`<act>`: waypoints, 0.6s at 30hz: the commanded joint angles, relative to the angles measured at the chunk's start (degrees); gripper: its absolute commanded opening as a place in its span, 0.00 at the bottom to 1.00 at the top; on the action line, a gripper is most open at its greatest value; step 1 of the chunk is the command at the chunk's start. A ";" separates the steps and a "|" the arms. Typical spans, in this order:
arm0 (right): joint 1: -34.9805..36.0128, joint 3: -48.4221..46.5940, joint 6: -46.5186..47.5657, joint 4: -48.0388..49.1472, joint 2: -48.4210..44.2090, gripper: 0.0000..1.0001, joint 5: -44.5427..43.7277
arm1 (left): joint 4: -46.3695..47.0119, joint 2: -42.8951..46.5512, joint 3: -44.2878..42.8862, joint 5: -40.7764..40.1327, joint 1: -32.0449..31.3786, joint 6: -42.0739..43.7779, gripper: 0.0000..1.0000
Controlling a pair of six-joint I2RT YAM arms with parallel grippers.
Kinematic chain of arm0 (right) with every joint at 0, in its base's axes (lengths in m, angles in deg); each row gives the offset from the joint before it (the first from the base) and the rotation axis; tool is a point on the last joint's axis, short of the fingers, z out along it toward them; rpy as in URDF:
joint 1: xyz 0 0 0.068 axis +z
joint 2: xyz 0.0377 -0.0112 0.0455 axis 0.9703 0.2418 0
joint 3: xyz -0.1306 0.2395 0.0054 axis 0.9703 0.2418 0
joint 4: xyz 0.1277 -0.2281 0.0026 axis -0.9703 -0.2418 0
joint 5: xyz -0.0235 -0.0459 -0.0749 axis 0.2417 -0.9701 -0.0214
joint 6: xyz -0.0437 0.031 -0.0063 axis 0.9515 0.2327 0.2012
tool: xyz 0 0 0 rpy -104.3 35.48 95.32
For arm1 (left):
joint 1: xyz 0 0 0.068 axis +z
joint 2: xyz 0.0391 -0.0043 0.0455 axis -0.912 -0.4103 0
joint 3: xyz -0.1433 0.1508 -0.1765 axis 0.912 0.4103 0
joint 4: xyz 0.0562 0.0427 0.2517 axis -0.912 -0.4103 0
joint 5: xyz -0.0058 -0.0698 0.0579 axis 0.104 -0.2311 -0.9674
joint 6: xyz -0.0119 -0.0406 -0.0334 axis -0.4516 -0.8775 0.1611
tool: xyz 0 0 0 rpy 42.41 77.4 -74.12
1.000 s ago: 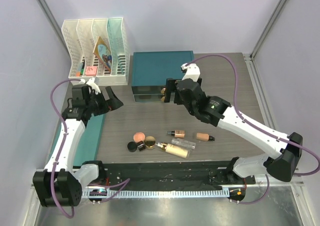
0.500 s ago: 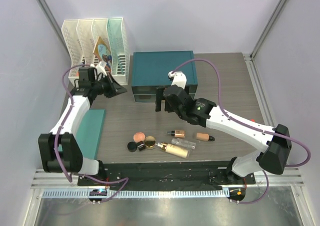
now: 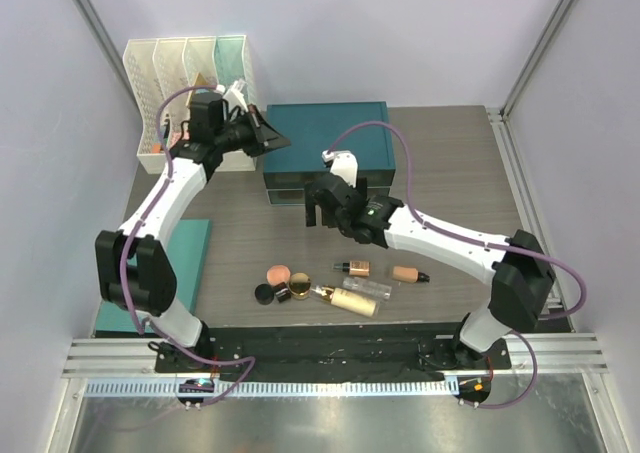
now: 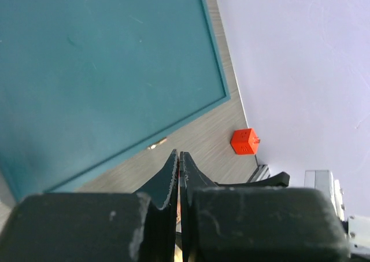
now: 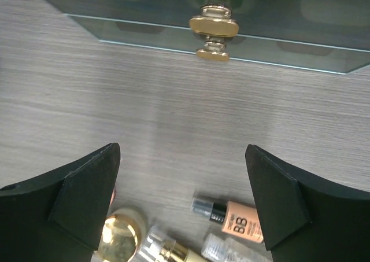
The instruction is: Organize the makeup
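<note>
Right hand spread wide, empty, poised over the grey wood-grain surface just before the gold drawer knob of the teal box. Left hand pinched shut on nothing, above the box's left edge. Makeup (beige bottles, round compacts) lies loose near the surface's front edge. Judged step: opening the drawer. Next: right hand closes on knob, pulls straight out.

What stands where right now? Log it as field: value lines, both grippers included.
left gripper: shut, empty, beside the teal drawer box
right gripper: open, empty, facing the box's gold knob
makeup: loose cluster on the table, in front of the box
red cube: on the table, apart from the box
</note>
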 commanded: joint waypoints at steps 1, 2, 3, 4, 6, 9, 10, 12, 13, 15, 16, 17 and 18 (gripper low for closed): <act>-2.18 -3.98 -1.55 2.51 2.32 0.90 -4.03 | -0.32 -4.77 -4.54 -2.23 -1.47 -2.48 0.00; -2.36 -4.33 -1.38 2.51 2.85 0.89 -4.91 | -1.45 -6.35 -6.11 -3.19 -1.65 -2.57 0.00; -2.53 -4.94 -0.68 2.68 3.38 0.89 -5.79 | -2.07 -7.14 -6.91 -3.63 -1.91 -3.01 0.00; -2.71 -5.29 -0.50 2.77 3.82 0.88 -7.36 | -2.95 -7.85 -7.79 -4.16 -2.00 -3.01 0.00; -3.24 -6.00 -0.23 3.30 5.14 0.86 -7.99 | -5.59 -10.05 -10.08 -5.22 -2.18 -3.01 0.00; -4.99 -7.05 -0.32 4.35 7.25 0.76 -5.10 | -10.33 -12.60 -12.80 -7.14 -2.18 -3.10 0.00; -5.43 -7.49 -0.93 4.44 7.78 0.74 -4.13 | -11.30 -12.86 -13.16 -7.94 -2.26 -2.93 0.00; -6.14 -8.54 -1.11 4.44 9.70 0.73 -2.63 | -13.67 -13.22 -13.51 -10.65 -2.35 -2.84 0.00; -6.31 -8.81 -1.20 4.44 10.06 0.73 -2.28 | -15.51 -13.39 -13.69 -11.63 -2.44 -2.40 0.00; -6.67 -9.51 -1.37 4.44 11.11 0.73 -1.75 | -18.32 -14.35 -14.91 -13.56 -2.53 -1.52 0.00; -6.75 -9.86 -1.46 4.44 11.56 0.73 -1.66 | -21.82 -14.97 -15.79 -15.57 -2.70 -1.00 0.00; -6.75 -10.13 -1.46 4.44 11.91 0.73 -1.75 | -23.51 -15.50 -17.62 -16.55 -2.97 0.49 0.00; -6.75 -10.65 -1.37 4.44 12.70 0.73 -2.01 | -25.26 -16.11 -18.60 -17.52 -3.14 1.03 0.00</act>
